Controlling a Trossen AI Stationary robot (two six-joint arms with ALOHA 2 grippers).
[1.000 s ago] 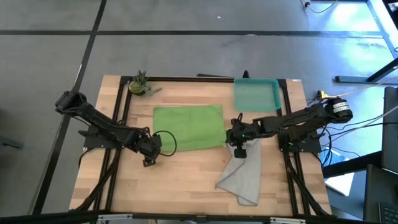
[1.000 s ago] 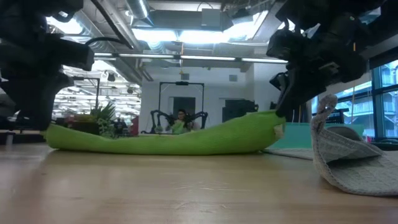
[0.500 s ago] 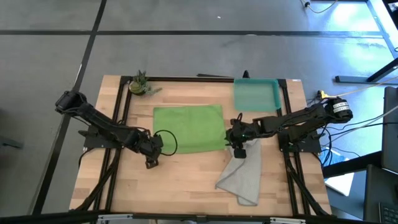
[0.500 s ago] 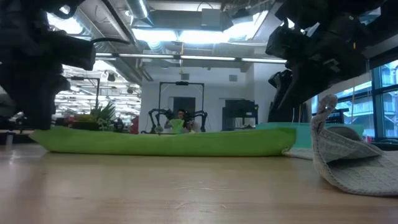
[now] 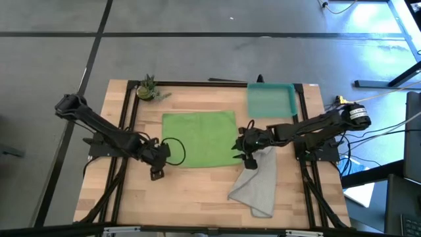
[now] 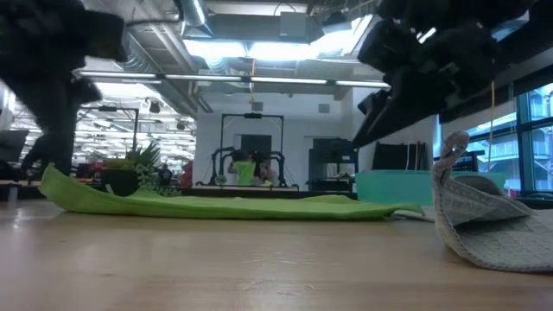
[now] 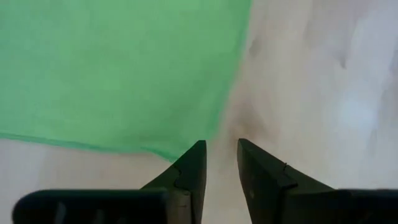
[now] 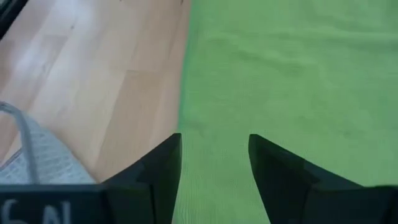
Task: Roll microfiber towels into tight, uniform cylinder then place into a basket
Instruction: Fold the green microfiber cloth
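The lime green towel lies spread flat on the table's middle; in the low view the green towel is a thin strip. My left gripper hovers open just off its near left corner, nothing between the fingers. My right gripper hovers open above the towel's near right edge, slanting down. The grey towel lies crumpled at the near right, its near end curled up. The teal basket stands at the far right.
A small potted plant stands at the far left corner. A black frame runs around the table's edges. Bare wood lies between the green towel and the near edge.
Both grippers have let go of the green towel's near corners. The near edge, humped up before, has dropped and spread flat toward the table's near edge. My left gripper has risen. My right gripper has tipped and shifted a little toward the table's left.
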